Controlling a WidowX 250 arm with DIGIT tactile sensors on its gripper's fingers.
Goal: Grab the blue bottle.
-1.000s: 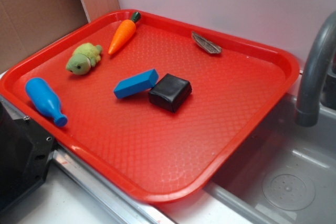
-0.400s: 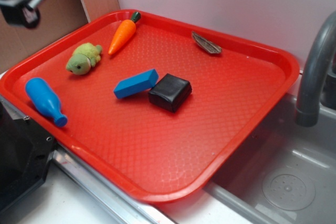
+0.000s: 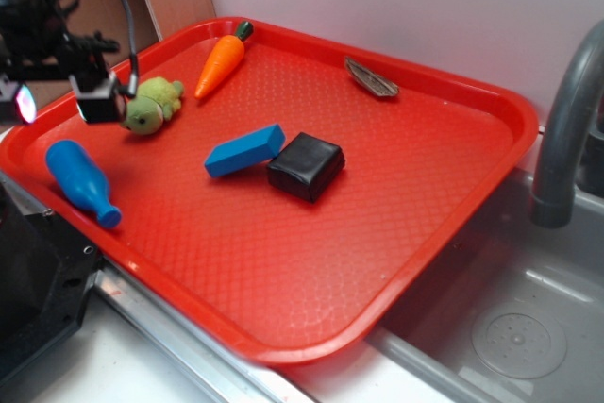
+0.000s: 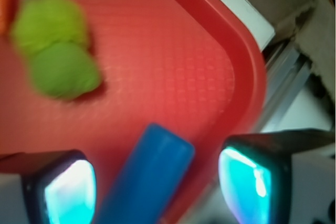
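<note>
The gripper [image 3: 57, 101] hangs above the near-left corner of the red tray [image 3: 396, 224], its 2 fingers spread wide with nothing between them; in the wrist view the fat end of the blue bottle [image 4: 149, 179] shows in the gap between the 2 glowing fingertips [image 4: 68, 192], so the line-up is already close. The step in hand looks like the descent onto the bottle, and doing it well probably means coming straight down over the thick body rather than the thin neck — the body gives the pads more to bite on and is less likely to squirt out. The fingers should close across the bottle's width, not along its length, and the tray's raised rim sits just beside the bottle, so the outer finger needs room to land inside that rim. The blue bottle [image 3: 80, 179] lies on its side near the tray's left edge, well apart from the green plush toy [image 3: 151, 106] and the flat blue block [image 3: 243, 150]. Its long axis runs diagonally — rounded base toward the back-left, narrow capped neck toward the front-right, close to the near rim.
</note>
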